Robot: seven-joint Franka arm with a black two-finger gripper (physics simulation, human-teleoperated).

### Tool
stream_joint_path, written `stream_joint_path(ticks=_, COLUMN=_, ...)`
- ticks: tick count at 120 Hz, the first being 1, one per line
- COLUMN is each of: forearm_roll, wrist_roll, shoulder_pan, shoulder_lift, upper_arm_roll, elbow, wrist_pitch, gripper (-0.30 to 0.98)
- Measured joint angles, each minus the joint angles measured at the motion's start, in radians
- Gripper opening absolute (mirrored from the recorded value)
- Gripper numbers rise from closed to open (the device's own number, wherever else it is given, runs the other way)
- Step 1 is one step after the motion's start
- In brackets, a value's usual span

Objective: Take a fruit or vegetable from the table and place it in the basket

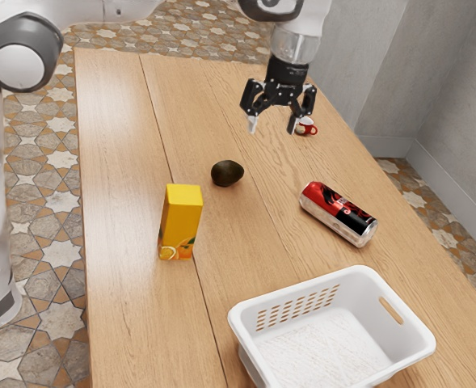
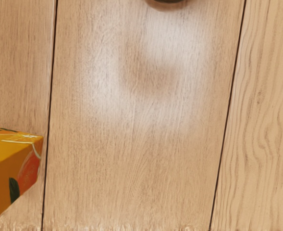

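One gripper point(image 1: 271, 125) hangs above one wooden table point(image 1: 124, 307), its two fingers spread apart with open air between them, gripping nothing. One dark avocado point(image 1: 227, 173), the single fruit or vegetable lying loose on the table, rests lower than the gripper and toward the exterior view's left, well apart from the fingertips. It is outside the basket and touches none of the other things. In the wrist view a part of its dark, rounded side shows at the picture's edge.

One yellow carton point(image 1: 180, 222) with orange fruit printed on it stands upright, farther from the gripper than the avocado and also toward the exterior view's left. One red and black can point(image 1: 339, 213) with silver ends lies on its side, below the gripper in the exterior view and toward that view's right. One small red and white mug point(image 1: 305, 127) appears just beside the gripper's fingers on the exterior view's right; how far it sits behind them I cannot tell. One white basket point(image 1: 254, 314), with rows of slots and a handle opening, sits farthest from the gripper, beyond both the can and the carton.
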Motion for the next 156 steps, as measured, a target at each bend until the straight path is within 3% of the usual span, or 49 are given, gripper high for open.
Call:
stream_joint_path(ticks=28, forearm_roll=0.002, wrist_roll=-0.160, shoulder_pan=-0.020, shoulder_lift=-0.078, upper_arm_roll=-0.004, elbow=0.000, wrist_pitch=-0.013, gripper=0.69)
stream_joint_path(ticks=48, forearm_roll=0.028, wrist_roll=-0.178, shoulder_pan=-0.119, shoulder_lift=-0.067, upper_arm_roll=0.119, elbow=-0.005, wrist_pitch=-0.028, gripper=0.69)
stream_joint_path(ticks=59, forearm_roll=0.108, wrist_roll=-0.091, shoulder_pan=-0.119, shoulder_lift=-0.065, upper_arm_roll=0.160, elbow=-0.086, wrist_pitch=-0.012, gripper=0.69)
stream_joint_path(ticks=70, forearm_roll=0.161, wrist_roll=-0.007, shoulder_pan=-0.082, shoulder_lift=-0.162, upper_arm_roll=0.181, elbow=-0.285, wrist_pitch=0.048, gripper=0.69)
stream_joint_path(ticks=103, forearm_roll=0.200, wrist_roll=0.180, shoulder_pan=-0.036, shoulder_lift=-0.311, upper_arm_roll=0.182, elbow=-0.564, wrist_pitch=0.224, gripper=0.69)
stream_joint_path(ticks=123, forearm_roll=0.205, wrist_roll=0.361, shoulder_pan=-0.038, shoulder_lift=-0.325, upper_arm_roll=0.172, elbow=-0.596, wrist_pitch=0.293, gripper=0.69)
stream_joint_path(ticks=140, forearm_roll=0.265, wrist_roll=0.528, shoulder_pan=-0.066, shoulder_lift=-0.332, upper_arm_roll=0.135, elbow=-0.597, wrist_pitch=0.325, gripper=0.69)
stream_joint_path(ticks=156, forearm_roll=0.284, wrist_roll=0.724, shoulder_pan=0.015, shoulder_lift=-0.354, upper_arm_roll=0.132, elbow=-0.606, wrist_pitch=0.340, gripper=0.69)
